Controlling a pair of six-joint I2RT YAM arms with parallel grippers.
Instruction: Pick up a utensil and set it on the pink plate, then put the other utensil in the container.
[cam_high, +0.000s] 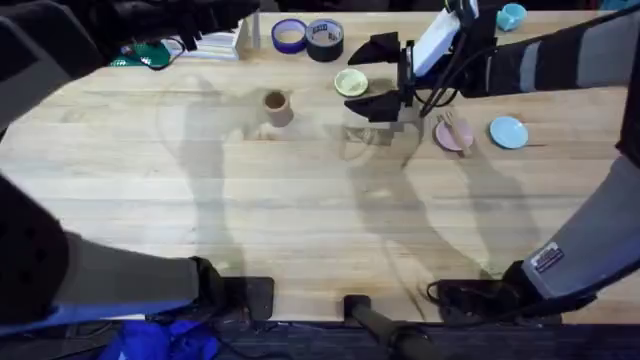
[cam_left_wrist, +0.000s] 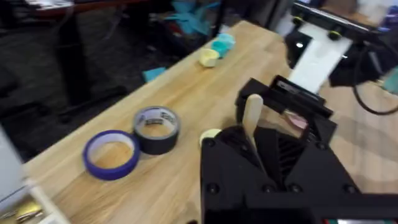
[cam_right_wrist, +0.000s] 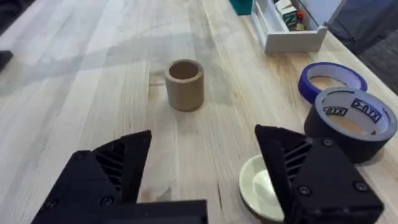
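A pale wooden fork (cam_high: 458, 125) lies on the pink plate (cam_high: 452, 136) at the back right of the table. My left gripper (cam_left_wrist: 254, 146) is shut on the wooden spoon (cam_left_wrist: 252, 112), whose rounded end sticks out past the black fingers. The tan container (cam_high: 277, 103) stands upright at the back centre, also seen as the container (cam_right_wrist: 185, 84) in the right wrist view. My right gripper (cam_high: 378, 77) hangs open with nothing in it between the container and the pink plate, its jaws wide apart. In the right wrist view the right gripper (cam_right_wrist: 202, 143) faces the container.
A yellow-green plate (cam_high: 351, 83) lies just under the right gripper, and a light blue plate (cam_high: 508, 131) sits right of the pink one. A purple tape roll (cam_high: 290, 35) and a black one (cam_high: 325, 38) sit at the back edge. A blue mug (cam_high: 512, 15) stands far right.
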